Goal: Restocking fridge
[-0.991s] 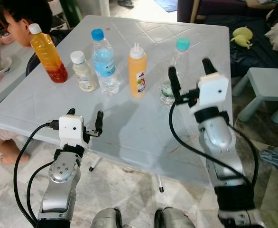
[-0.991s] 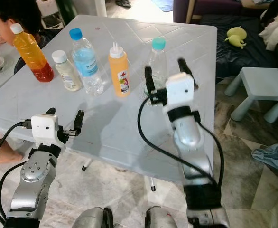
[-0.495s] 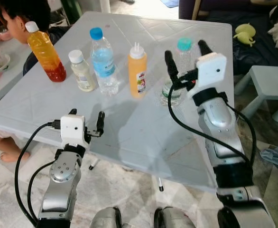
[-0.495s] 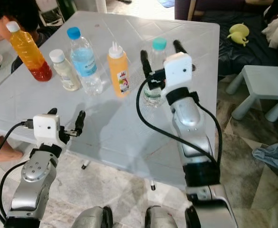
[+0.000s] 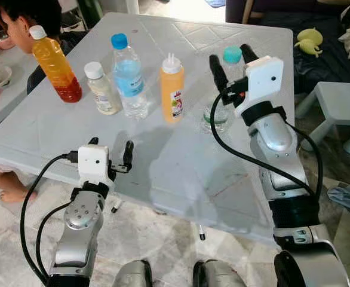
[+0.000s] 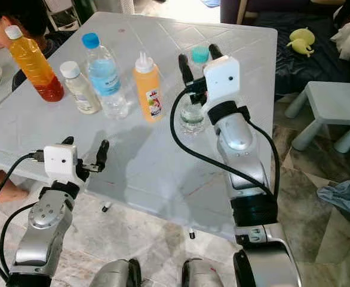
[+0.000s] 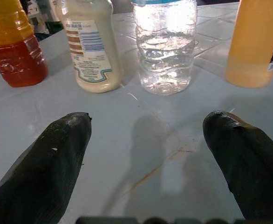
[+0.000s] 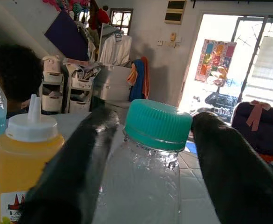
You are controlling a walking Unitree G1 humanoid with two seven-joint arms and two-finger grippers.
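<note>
The step in hand looks like picking up the teal-capped bottle: the right gripper stands spread, unclenched, with the bottle's cap between its fingers. Next, it likely needs to sink toward the body and clench. The left gripper (also spread, grasping nothing) hovers over the table edge, the other bottles well beyond it.

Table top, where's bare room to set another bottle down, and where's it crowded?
Free: the table in front of the bottle row, between the left gripper and the right arm. The far corner also looks bare. Crowded: the row from orange drink bottle to teal-capped bottle, straddled by the right gripper.
</note>
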